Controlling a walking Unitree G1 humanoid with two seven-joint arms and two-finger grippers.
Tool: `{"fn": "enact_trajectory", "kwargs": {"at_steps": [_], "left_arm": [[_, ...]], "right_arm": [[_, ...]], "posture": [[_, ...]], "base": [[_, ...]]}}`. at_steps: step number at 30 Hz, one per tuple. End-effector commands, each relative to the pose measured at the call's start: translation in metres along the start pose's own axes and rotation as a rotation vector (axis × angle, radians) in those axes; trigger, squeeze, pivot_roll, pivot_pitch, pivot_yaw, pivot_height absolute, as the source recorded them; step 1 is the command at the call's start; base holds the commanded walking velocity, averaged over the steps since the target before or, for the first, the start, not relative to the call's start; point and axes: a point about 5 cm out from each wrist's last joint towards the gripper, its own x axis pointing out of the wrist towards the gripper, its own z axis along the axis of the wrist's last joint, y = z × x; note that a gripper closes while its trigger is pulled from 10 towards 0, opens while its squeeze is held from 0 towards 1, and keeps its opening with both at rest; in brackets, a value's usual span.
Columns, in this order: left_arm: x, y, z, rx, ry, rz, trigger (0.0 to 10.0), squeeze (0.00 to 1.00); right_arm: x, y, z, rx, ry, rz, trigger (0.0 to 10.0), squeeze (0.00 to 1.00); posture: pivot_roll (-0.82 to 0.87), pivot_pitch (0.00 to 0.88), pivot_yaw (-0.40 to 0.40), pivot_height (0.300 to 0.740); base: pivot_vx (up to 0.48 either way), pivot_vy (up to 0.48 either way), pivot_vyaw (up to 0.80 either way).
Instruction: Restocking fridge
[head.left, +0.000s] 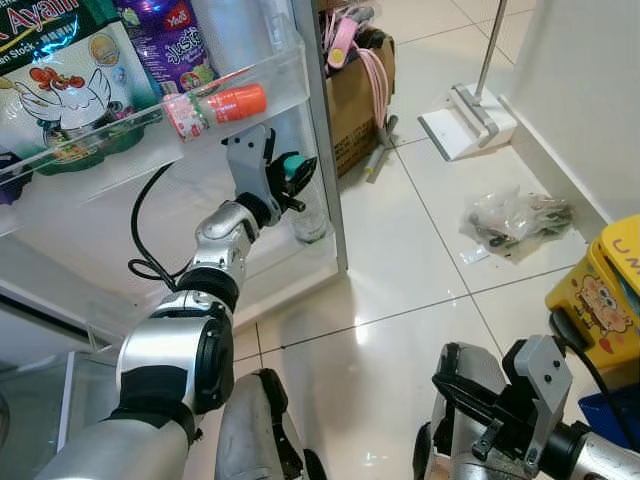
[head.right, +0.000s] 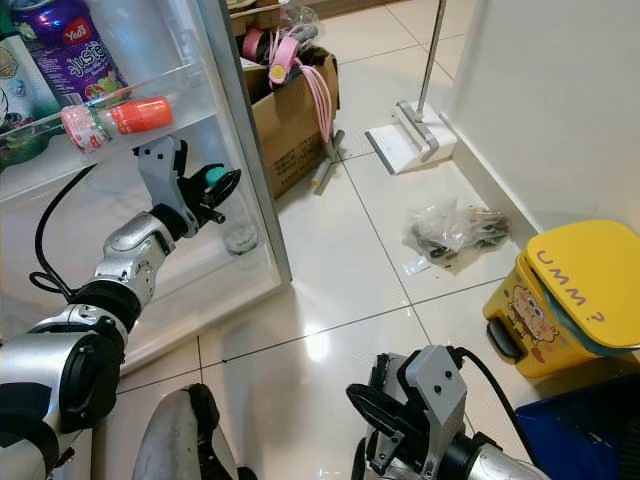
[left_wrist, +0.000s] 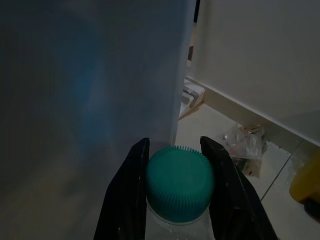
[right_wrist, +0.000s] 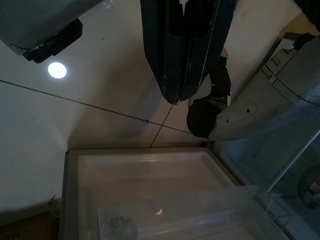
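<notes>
1. Two black fingers of the left gripper (head.left: 292, 178) are closed in on the teal ribbed cap (left_wrist: 179, 181) of a clear plastic bottle (head.left: 309, 215), one finger on each side of the cap, so it's got a grip right at the top.
2. The bottle stands upright in the lowest fridge door shelf (head.left: 300, 265), at its right end, hard against the door's edge.
3. Handling guess: it's see-through thin plastic, looks like water, so moderately heavy and a bit squishy in the body. The cap is the stiff part, and the ridges give the fingers something to bite on. The smooth body would probably slip or dent.
4. The shelf above (head.left: 250, 75) is clear, glossy plastic, holding a small jar with an orange cap (head.left: 215, 108) on its side, plus a purple pouch (head.left: 165, 40) and a soup stock packet (head.left: 55, 80) standing behind.
5. The right gripper (head.right: 400, 425) hangs low over the shiny white floor tiles (head.left: 400, 330), fingers pressed together with nothing in them.
6. Further right on the floor: a cardboard box (head.right: 290, 120) with pink stuff, a white dustpan (head.right: 410, 135), a crinkly plastic bag (head.right: 455, 232) and a yellow bin (head.right: 565, 295).
</notes>
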Motion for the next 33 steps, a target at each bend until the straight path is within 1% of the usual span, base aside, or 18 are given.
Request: {"fn": "enact_trajectory", "kwargs": {"at_steps": [1, 3, 4, 5, 6, 12, 13, 23, 24, 28, 29, 31, 32, 33], "left_arm": [[0.0, -0.008, -0.009, -0.007, 0.026, -0.027, 10.0, 0.21], [0.0, -0.008, -0.009, -0.007, 0.026, -0.027, 10.0, 0.21], [0.0, -0.008, -0.01, -0.002, 0.03, -0.029, 10.0, 0.02], [0.0, -0.008, -0.01, -0.002, 0.03, -0.029, 10.0, 0.02], [0.0, -0.009, -0.011, 0.003, 0.037, -0.035, 10.0, 0.0], [-0.001, -0.009, -0.013, 0.005, 0.046, -0.043, 10.0, 0.0], [-0.002, -0.009, -0.014, 0.006, 0.049, -0.044, 10.0, 0.0], [-0.002, -0.009, -0.014, 0.009, 0.057, -0.05, 10.0, 0.0], [-0.002, -0.009, -0.014, 0.008, 0.057, -0.056, 10.0, 1.0], [-0.002, -0.008, -0.013, 0.02, 0.055, -0.053, 10.0, 1.0], [-0.002, -0.008, -0.012, 0.032, 0.054, -0.054, 10.0, 0.92], [-0.002, -0.008, -0.012, 0.032, 0.054, -0.054, 10.0, 0.92], [-0.002, -0.008, -0.012, 0.034, 0.054, -0.057, 10.0, 0.44], [-0.002, -0.008, -0.012, 0.034, 0.054, -0.057, 10.0, 0.44]], "right_arm": [[-0.001, 0.004, 0.006, -0.003, -0.029, 0.022, 10.0, 0.0], [-0.001, 0.004, 0.006, -0.003, -0.029, 0.022, 10.0, 0.0], [-0.001, 0.005, 0.011, -0.014, -0.04, 0.034, 10.0, 0.0], [-0.001, 0.005, 0.011, -0.014, -0.04, 0.034, 10.0, 0.0], [-0.001, 0.006, 0.019, -0.034, -0.056, 0.06, 10.0, 0.0], [-0.002, 0.013, 0.034, -0.075, -0.076, 0.132, 10.0, 0.0], [-0.003, 0.015, 0.037, -0.095, -0.073, 0.151, 10.0, 0.0], [-0.006, 0.016, 0.041, -0.115, -0.064, 0.159, 10.0, 0.0], [-0.008, 0.015, 0.042, -0.117, -0.055, 0.16, 10.0, 0.0], [-0.008, 0.015, 0.042, -0.117, -0.047, 0.162, 10.0, 0.0], [-0.009, 0.015, 0.042, -0.117, -0.042, 0.165, 10.0, 0.0], [-0.009, 0.015, 0.042, -0.117, -0.042, 0.165, 10.0, 0.0], [-0.009, 0.016, 0.042, -0.117, -0.04, 0.167, 10.0, 0.0], [-0.009, 0.016, 0.042, -0.117, -0.04, 0.167, 10.0, 0.0]], "posture": [[-0.17, 0.317, 0.126, 0.417], [-0.17, 0.317, 0.126, 0.417], [-0.17, 0.316, 0.126, 0.417], [-0.17, 0.316, 0.126, 0.417], [-0.17, 0.314, 0.125, 0.417], [-0.17, 0.312, 0.125, 0.417], [-0.17, 0.312, 0.125, 0.417], [-0.17, 0.311, 0.124, 0.417], [-0.17, 0.31, 0.123, 0.417], [-0.18, 0.309, 0.123, 0.417], [-0.18, 0.309, 0.121, 0.417], [-0.18, 0.309, 0.121, 0.417], [-0.18, 0.309, 0.121, 0.417], [-0.18, 0.309, 0.121, 0.417]], "base": [[0.0, 0.0, 0.0], [0.0, 0.0, 0.0], [0.0, 0.0, 0.0], [0.0, 0.0, 0.0], [0.0, 0.0, 0.0], [0.0, 0.0, 0.0], [0.0, 0.0, 0.0], [0.0, 0.0, 0.0], [0.0, 0.0, 0.0], [0.0, 0.0, 0.0], [0.0, 0.0, 0.0], [0.0, 0.0, 0.0], [0.0, 0.0, 0.0], [0.0, 0.0, 0.0]]}}
